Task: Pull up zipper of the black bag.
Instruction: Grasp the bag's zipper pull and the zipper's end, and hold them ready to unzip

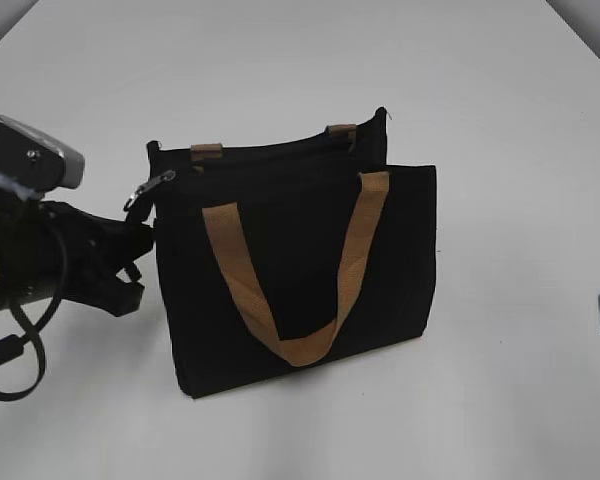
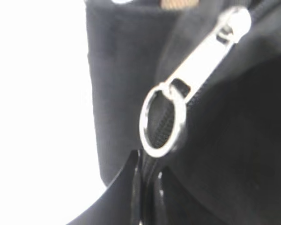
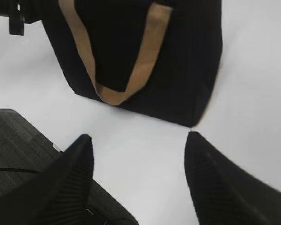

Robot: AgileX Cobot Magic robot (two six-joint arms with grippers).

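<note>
Bag: the black bag (image 1: 300,270) stands upright on the table (image 1: 500,120), mid-scene.
Zipper: the zipper (image 1: 270,155) runs along the bag's top edge; pull tab (image 1: 145,192) at its left end.
Left gripper (image 1: 130,255): just beside the bag's left end, below the tab.
Right gripper (image 3: 138,180): in front of the bag, apart from it.

1. The black bag (image 1: 400,260) is seen to be plain black fabric, without any print.
2. Its webbing handle (image 1: 242,280) is coloured tan-brown; a second tan strap (image 1: 207,152) is glimpsed at the top edge.
3. The zipper (image 2: 164,123) is shown with black teeth and a silvery metal pull tab and ring.
4. The table (image 1: 280,60) is rendered plain white.
5. The right gripper (image 3: 138,180) is black, with ribbed finger surfaces.
</note>
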